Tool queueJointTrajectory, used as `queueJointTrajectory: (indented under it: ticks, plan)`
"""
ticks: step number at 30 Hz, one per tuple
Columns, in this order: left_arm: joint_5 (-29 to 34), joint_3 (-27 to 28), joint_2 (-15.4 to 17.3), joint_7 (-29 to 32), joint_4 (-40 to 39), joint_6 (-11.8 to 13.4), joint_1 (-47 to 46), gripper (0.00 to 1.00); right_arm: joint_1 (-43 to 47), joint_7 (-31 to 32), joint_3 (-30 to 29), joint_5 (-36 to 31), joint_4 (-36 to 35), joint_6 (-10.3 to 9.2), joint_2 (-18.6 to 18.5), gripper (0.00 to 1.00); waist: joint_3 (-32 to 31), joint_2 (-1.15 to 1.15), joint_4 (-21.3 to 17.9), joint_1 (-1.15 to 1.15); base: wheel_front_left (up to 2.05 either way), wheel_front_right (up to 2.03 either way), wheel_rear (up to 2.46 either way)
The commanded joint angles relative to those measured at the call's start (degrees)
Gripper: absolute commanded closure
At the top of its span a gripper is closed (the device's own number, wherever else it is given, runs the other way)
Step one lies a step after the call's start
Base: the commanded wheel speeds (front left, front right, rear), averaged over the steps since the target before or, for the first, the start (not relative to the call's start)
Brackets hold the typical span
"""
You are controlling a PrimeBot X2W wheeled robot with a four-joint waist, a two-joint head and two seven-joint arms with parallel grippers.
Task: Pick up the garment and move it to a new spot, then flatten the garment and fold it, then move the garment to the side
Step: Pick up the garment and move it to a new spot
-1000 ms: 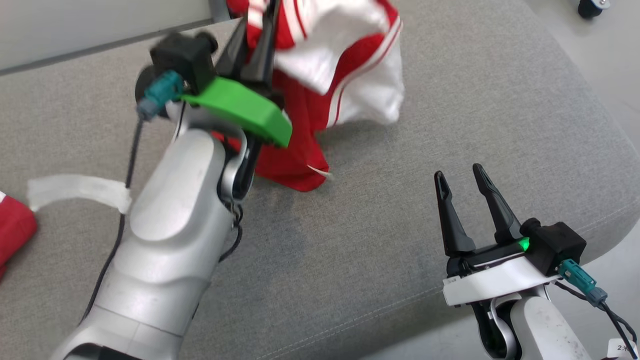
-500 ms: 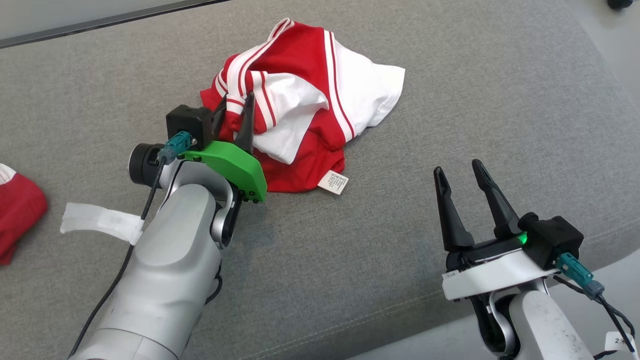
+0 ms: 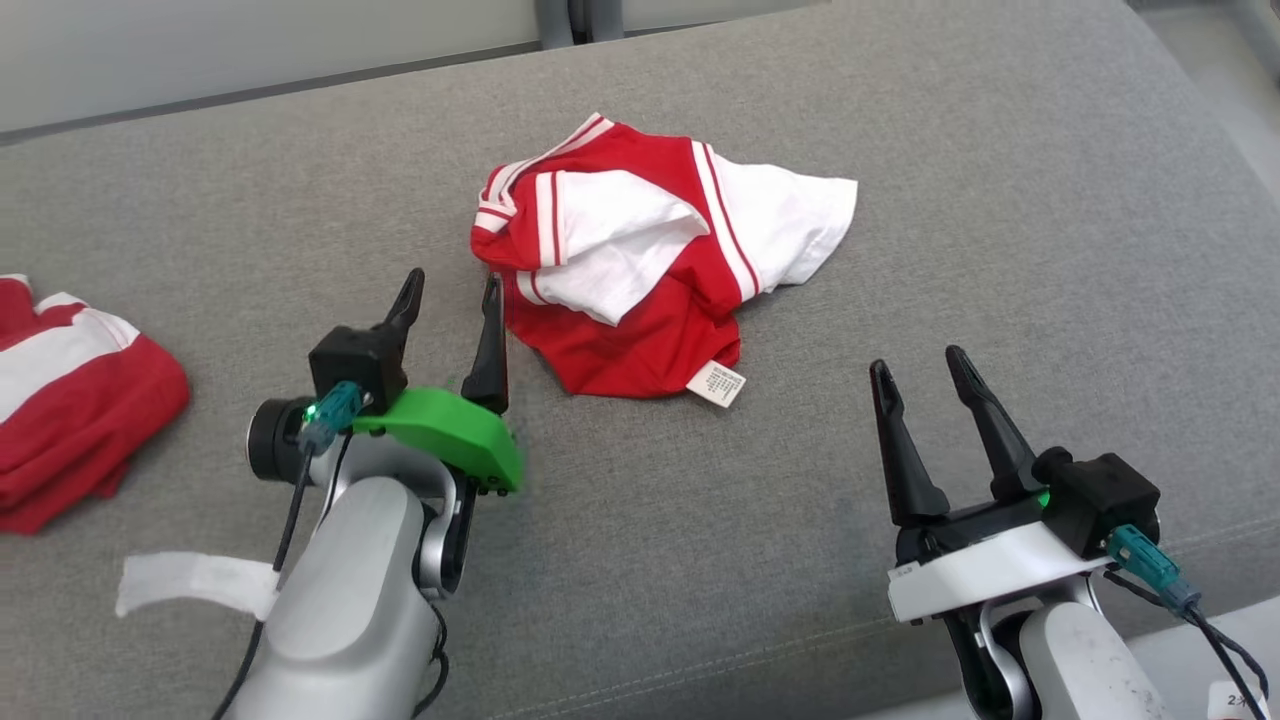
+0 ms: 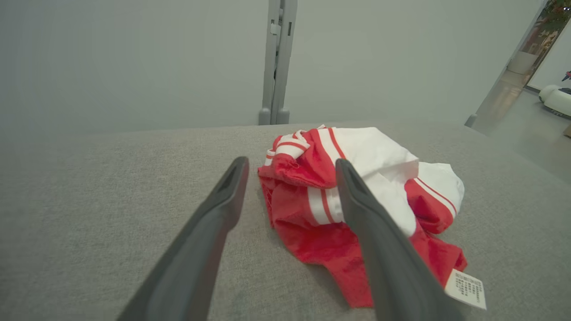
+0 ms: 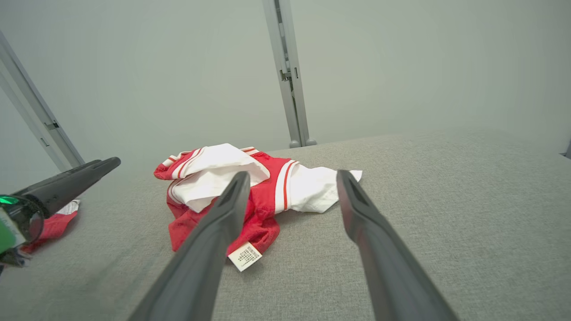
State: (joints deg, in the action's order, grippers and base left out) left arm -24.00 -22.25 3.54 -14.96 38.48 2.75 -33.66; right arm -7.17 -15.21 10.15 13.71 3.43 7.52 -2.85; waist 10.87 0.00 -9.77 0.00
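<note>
On the grey cushion (image 3: 900, 200), the red and white garment (image 3: 640, 280) lies crumpled.
My left gripper (image 3: 453, 282) stands wide and empty just beside it; my right gripper (image 3: 917, 362), also wide, is apart from it.

Garment (image 3: 640, 300): red, white panels, thin red-white stripes. Label (image 3: 717, 384): white, dark print. Cushion (image 3: 1000, 250): plain grey. Second garment (image 3: 70, 420): red, white. Left gripper (image 3: 453, 280): black, green mount (image 3: 455, 440). Right gripper (image 3: 916, 360): black, white mount (image 3: 980, 570).
</note>
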Motion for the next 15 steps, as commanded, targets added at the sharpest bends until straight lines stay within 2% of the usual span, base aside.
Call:
queueJointTrajectory:
  ticks: [1, 2, 10, 15]
  plan:
    - [0.7, 0.8, 0.3, -0.3, -2.3, 0.4, 2.4, 0.00, 0.9, 0.0, -0.2, -0.4, 0.3, -0.06, -0.1, 0.00, -2.1, 0.00, 2.5, 0.00, 0.00, 0.00, 0.00]
    - [1.5, 2.0, 0.2, -0.3, -6.1, 0.7, 6.0, 0.00, 1.3, 0.0, -0.4, -0.6, 0.6, -0.06, -0.1, 0.00, -3.0, 0.00, 3.8, 0.00, 0.00, 0.00, 0.00]
    - [6.8, 6.5, -0.2, -0.2, -22.0, 3.4, 18.0, 0.00, 2.8, 0.0, -1.2, -1.3, 2.1, -0.06, -0.1, 0.00, -5.9, 0.00, 9.3, 0.00, 0.00, 0.00, 0.00]
    - [9.5, 7.5, -0.4, -0.2, -27.0, 2.9, 22.7, 0.00, 3.6, 0.0, -1.6, -0.9, 3.5, -0.06, -0.1, 0.00, -7.2, 0.00, 11.6, 0.00, 0.00, 0.00, 0.00]
